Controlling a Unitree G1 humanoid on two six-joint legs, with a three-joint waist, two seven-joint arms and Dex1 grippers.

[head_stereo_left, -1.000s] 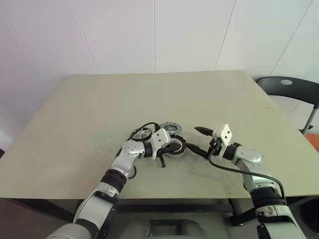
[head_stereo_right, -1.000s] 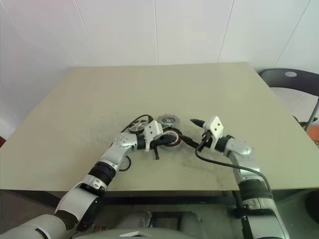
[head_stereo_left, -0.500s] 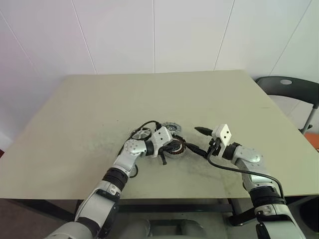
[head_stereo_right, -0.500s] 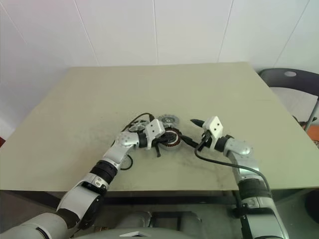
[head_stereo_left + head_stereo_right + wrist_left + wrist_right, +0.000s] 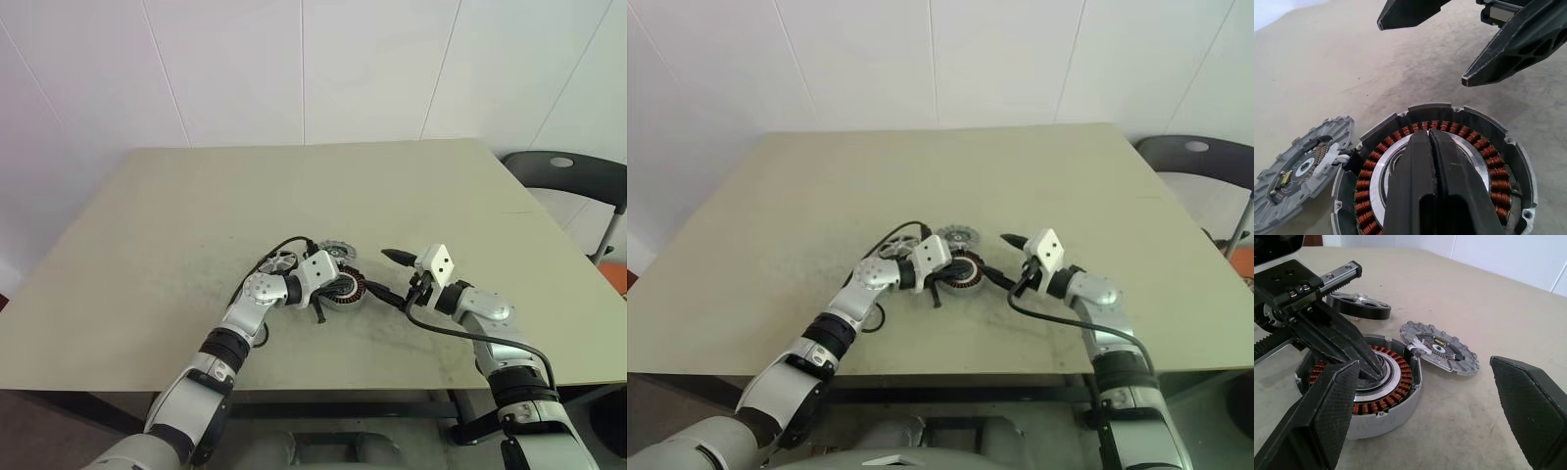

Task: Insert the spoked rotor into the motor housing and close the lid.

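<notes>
Right gripper (image 5: 1415,416) nearest the camera: its fingers spread wide, empty, aimed across at the motor housing (image 5: 1364,387) from the robot's right side, tips just short of its wall.

Motor housing sits flat on the table (image 5: 147,235), open face up, copper windings ringed round a silver hub. Left gripper (image 5: 1430,142) hangs over that hub with its two fingers pressed together, nothing between them; whether the tips touch the hub cannot be told.

Just beyond the housing, touching or almost touching its far rim, lies the grey lid, flat, dark centre up. A little wire seems to run from it toward the housing.

Farther back on the robot's left lies the dark-rimmed spoked wheel with a shiny silver hub (image 5: 1359,306), flat, near the left wrist.

Judgement: the wheel is not yet seated. It lies on the robot's left, near the left wrist; the left gripper, though shut, looks better placed to reach it.
</notes>
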